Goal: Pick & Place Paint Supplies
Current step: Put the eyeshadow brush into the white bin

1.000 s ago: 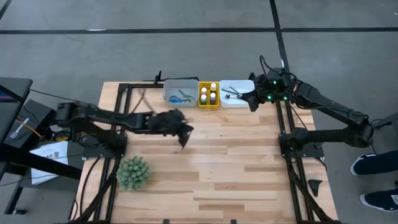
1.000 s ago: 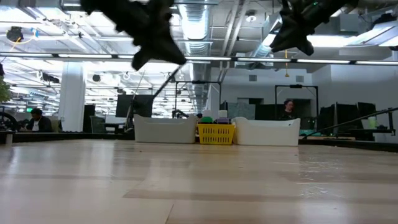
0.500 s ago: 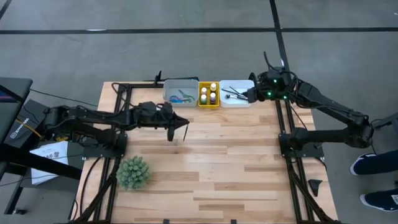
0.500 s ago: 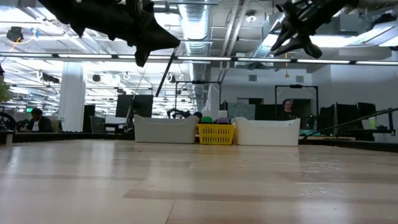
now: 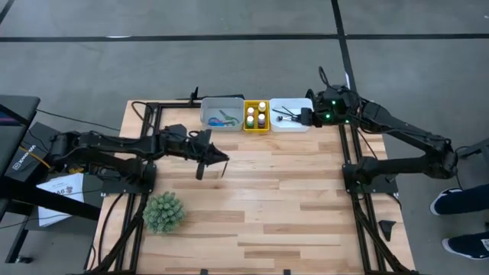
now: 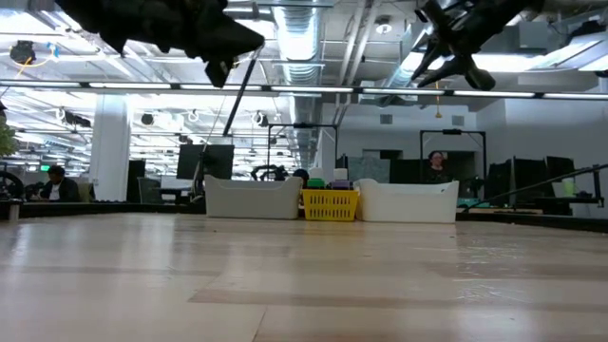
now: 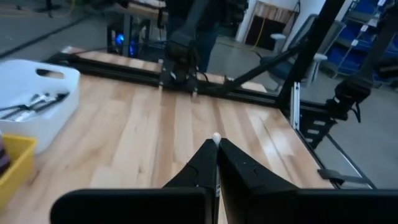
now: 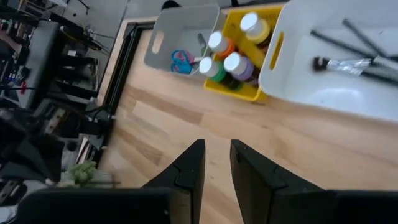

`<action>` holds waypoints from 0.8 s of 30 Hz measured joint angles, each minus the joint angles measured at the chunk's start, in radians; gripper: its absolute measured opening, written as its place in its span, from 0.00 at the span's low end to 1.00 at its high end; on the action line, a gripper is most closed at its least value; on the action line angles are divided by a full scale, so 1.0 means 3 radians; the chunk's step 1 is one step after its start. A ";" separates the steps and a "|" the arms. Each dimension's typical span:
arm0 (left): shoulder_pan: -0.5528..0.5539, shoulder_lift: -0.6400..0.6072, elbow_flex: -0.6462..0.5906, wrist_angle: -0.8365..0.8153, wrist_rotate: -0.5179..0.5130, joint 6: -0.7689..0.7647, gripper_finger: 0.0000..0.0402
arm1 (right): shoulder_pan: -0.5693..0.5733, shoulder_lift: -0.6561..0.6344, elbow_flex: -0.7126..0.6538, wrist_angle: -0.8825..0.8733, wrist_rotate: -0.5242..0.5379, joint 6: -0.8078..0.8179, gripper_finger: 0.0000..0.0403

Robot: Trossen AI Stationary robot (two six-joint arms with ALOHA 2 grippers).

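My left gripper (image 5: 220, 158) hangs high over the table's middle left, shut on a thin dark brush (image 6: 237, 95). My right gripper (image 5: 304, 117) hovers over the right end of the white tray (image 5: 293, 124), open, with nothing between its fingers (image 8: 194, 163). The white tray holds several brushes (image 8: 357, 59). The yellow tray (image 5: 256, 127) holds small paint bottles (image 8: 227, 59). Blue and green scissors (image 5: 223, 118) lie in the grey tray (image 5: 208, 109). My left gripper pinches the brush between its two fingertips; a pale end (image 7: 216, 136) sticks out just past them. The brush hangs slanting below the fingers, lifted clear of the table. The fingers point roughly level toward the table's right side.
The three trays stand in a row along the far edge. A spiky green plant ball (image 5: 163, 211) sits at the near left. Black frame rails (image 5: 348, 160) run along both sides of the table. People sit in the room beyond the far edge.
My left gripper has drawn back toward the table's left edge and rolled, keeping the brush, which now hangs steeper below it. My right gripper has rolled about its own axis while staying in place over the white tray.
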 joint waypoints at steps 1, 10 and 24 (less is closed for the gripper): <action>0.0012 -0.0051 -0.0030 0.0004 0.0000 0.0012 0.00 | 0.0028 0.0018 0.0000 0.0007 0.0000 0.0039 0.18; 0.0104 -0.0261 -0.0172 0.0138 -0.0002 0.0012 0.00 | 0.0403 0.0365 0.0000 0.0492 0.0000 0.0192 0.18; 0.0104 -0.0283 -0.0172 0.0248 -0.0002 -0.0154 0.00 | 0.0938 0.1155 0.0001 0.2311 -0.0003 0.0312 0.18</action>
